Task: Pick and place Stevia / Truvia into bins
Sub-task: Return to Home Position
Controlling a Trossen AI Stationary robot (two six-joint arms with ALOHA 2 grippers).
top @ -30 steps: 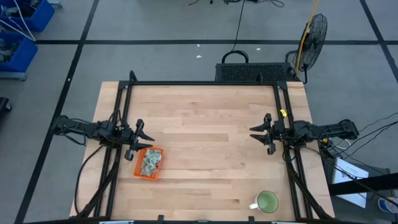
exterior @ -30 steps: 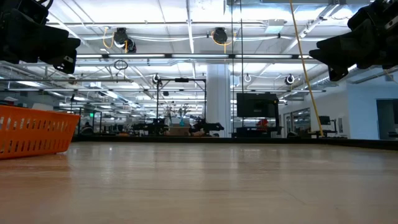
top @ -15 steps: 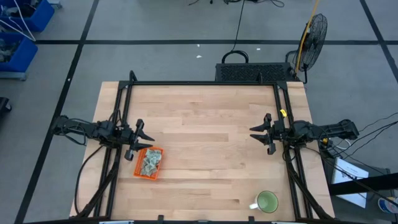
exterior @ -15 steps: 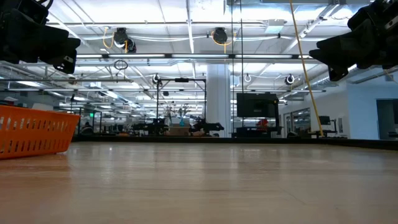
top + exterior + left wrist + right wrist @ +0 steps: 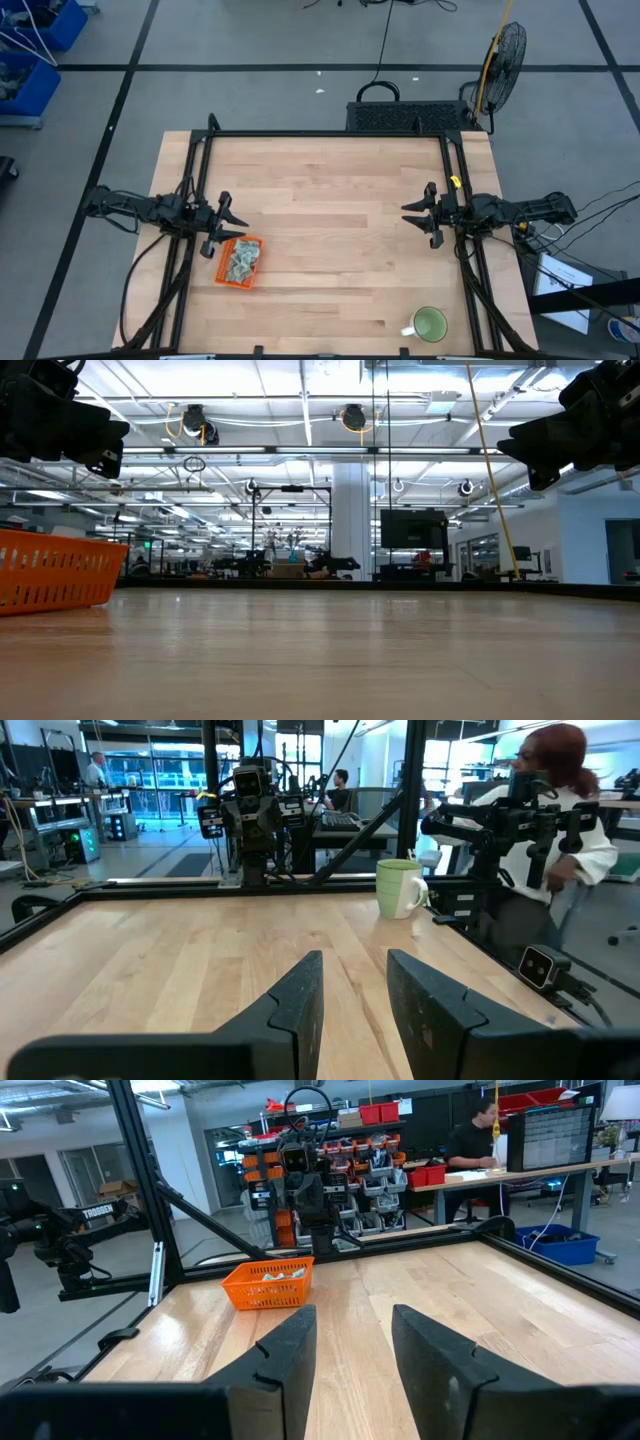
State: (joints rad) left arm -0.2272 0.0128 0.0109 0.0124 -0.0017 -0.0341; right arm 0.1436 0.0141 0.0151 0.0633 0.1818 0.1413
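The orange tray point(image 5: 239, 262) sits near the table's left side, toward the near edge, and holds a heap of pale green and white packets point(image 5: 240, 259). It also shows in the right wrist view point(image 5: 268, 1284) and at the low view's left edge point(image 5: 55, 568). My left gripper point(image 5: 226, 224) hovers open just left of and beyond the tray, above the table; its fingers point(image 5: 353, 985) touch nothing. My right gripper point(image 5: 417, 215) hangs open at the table's right side, fingers point(image 5: 352, 1342) empty. No loose packet shows on the table.
A green mug point(image 5: 429, 324) stands near the table's near right corner, also seen in the left wrist view point(image 5: 399, 888). A black frame point(image 5: 330, 134) runs around the table's edges. A person point(image 5: 560, 830) sits beyond the table's right side. Bare wood point(image 5: 330, 220) lies between the arms.
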